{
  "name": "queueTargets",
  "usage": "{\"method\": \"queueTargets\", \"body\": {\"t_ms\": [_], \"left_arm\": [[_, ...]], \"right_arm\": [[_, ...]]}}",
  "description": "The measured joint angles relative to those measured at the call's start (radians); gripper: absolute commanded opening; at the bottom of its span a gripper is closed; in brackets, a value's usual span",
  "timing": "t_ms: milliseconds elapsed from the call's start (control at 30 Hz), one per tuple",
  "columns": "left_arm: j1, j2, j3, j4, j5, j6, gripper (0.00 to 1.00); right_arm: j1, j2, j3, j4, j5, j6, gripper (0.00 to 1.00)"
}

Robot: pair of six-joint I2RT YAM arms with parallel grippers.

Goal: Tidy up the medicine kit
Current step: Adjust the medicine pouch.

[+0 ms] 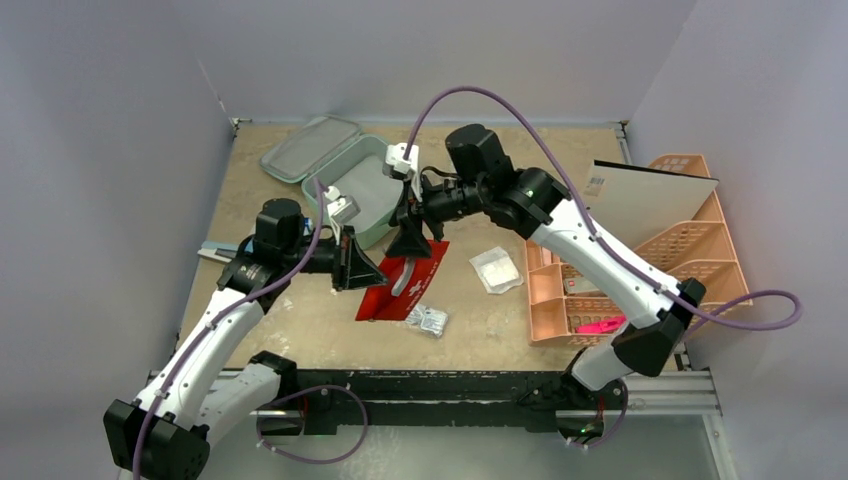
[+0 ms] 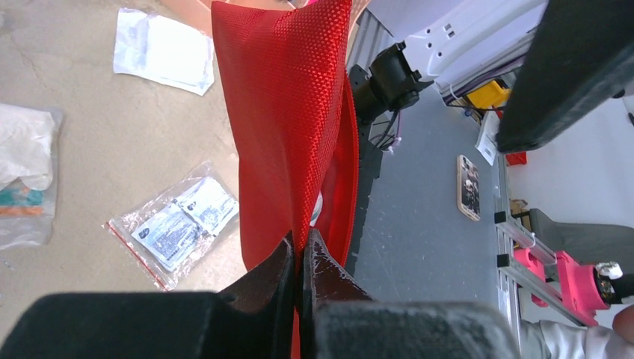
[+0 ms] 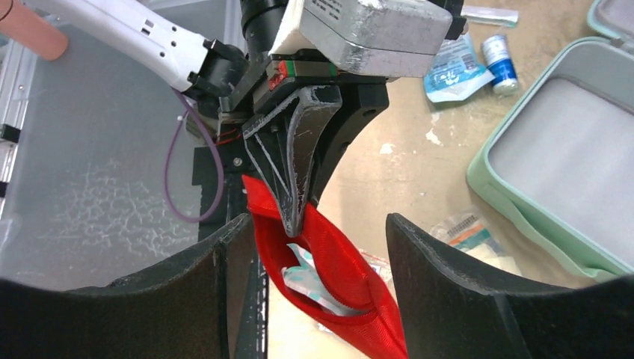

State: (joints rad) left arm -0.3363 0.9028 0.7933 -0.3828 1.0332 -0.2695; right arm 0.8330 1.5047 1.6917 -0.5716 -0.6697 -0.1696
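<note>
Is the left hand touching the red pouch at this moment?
Touching. The left wrist view shows the left hand shut on the red pouch, pinching its fabric edge.

Table (image 1: 280, 320): tan, speckled board.
Medicine kit (image 1: 360, 180): open at the rear, lid laid flat.
Peach rack (image 1: 700, 235): right of the kit, well apart.
White sachet (image 1: 497, 269): between kit and rack.
Clear bag of packets (image 1: 428, 320): in front of the kit.
Blue-white packet (image 3: 457, 63), small roll (image 3: 499, 63): left of the kit.

The left arm (image 1: 215, 340) and right arm (image 1: 600, 255) have white shells between black joints. A purple cable (image 1: 480, 93) trails from each. The left gripper (image 1: 360, 270) and right gripper (image 1: 410, 245) are black, with ribbed wedge-shaped fingers (image 3: 295, 161).
</note>
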Motion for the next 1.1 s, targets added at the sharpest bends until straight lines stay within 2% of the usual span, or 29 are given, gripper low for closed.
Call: {"method": "queueTargets", "body": {"t_ms": [333,400,500,633,733,867,1000,1100], "left_arm": [[0.000,-0.002,0.000,0.001,0.050,0.006,0.00],[0.000,-0.002,0.000,0.002,0.057,0.011,0.00],[0.000,-0.004,0.000,0.001,0.061,0.020,0.00],[0.000,-0.006,0.000,0.001,0.059,0.028,0.00],[0.000,-0.007,0.000,-0.002,0.047,0.028,0.02],[0.000,-0.009,0.002,-0.007,-0.012,0.026,0.20],[0.000,-0.008,0.026,-0.045,-0.141,0.001,0.31],[-0.001,0.004,0.088,-0.099,-0.290,-0.035,0.40]], "right_arm": [[0.000,0.115,0.064,-0.149,-0.059,-0.060,0.59],[0.000,0.134,0.079,-0.171,-0.059,-0.069,0.50],[0.000,0.154,0.100,-0.206,-0.061,-0.086,0.31],[0.000,0.160,0.103,-0.227,-0.080,-0.094,0.01],[0.000,0.159,0.103,-0.233,-0.082,-0.095,0.00],[-0.001,0.148,0.083,-0.212,-0.080,-0.083,0.00],[-0.002,0.097,-0.013,-0.132,-0.038,-0.034,0.00],[-0.003,0.035,-0.104,-0.048,0.026,0.022,0.00]]}}
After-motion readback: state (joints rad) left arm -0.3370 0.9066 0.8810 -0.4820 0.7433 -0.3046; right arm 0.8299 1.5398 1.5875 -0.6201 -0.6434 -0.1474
